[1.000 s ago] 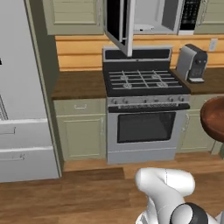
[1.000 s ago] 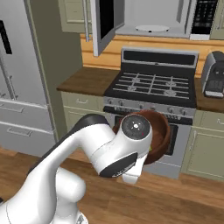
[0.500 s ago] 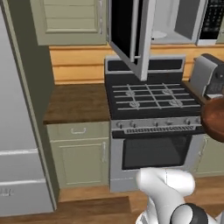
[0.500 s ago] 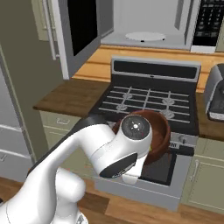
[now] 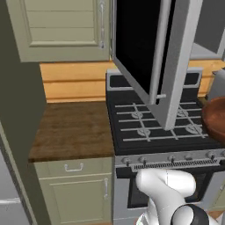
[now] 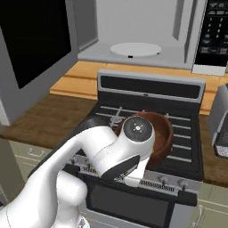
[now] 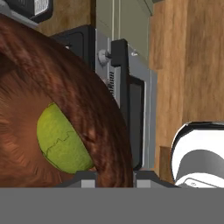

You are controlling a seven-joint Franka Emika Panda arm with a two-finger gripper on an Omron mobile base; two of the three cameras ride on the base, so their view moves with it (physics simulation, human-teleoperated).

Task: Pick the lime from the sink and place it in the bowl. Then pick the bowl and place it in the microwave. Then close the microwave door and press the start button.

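Note:
In the hand view a brown wooden bowl [image 7: 65, 87] takes up the left side, with the green lime [image 7: 61, 142] lying inside it. My gripper [image 7: 114, 177] is shut on the bowl's rim. In the right base view the bowl [image 6: 164, 133] hangs over the range's burners, partly behind my wrist. Its edge also shows at the far right of the left base view as the bowl [image 5: 216, 119]. The microwave [image 6: 133, 49] is above, and its door [image 5: 145, 52] is swung wide open to the left. The sink is out of view.
A black-topped gas range [image 5: 154, 132] sits right under the microwave. A wood counter [image 5: 70, 127] over pale green cabinets lies left of it. A grey appliance [image 6: 221, 120] stands on the counter to the right. The open door juts out over the range's left half.
The whole picture has shifted and grown: the base has driven closer to the range and microwave. The bowl with the lime stays in my shut gripper.

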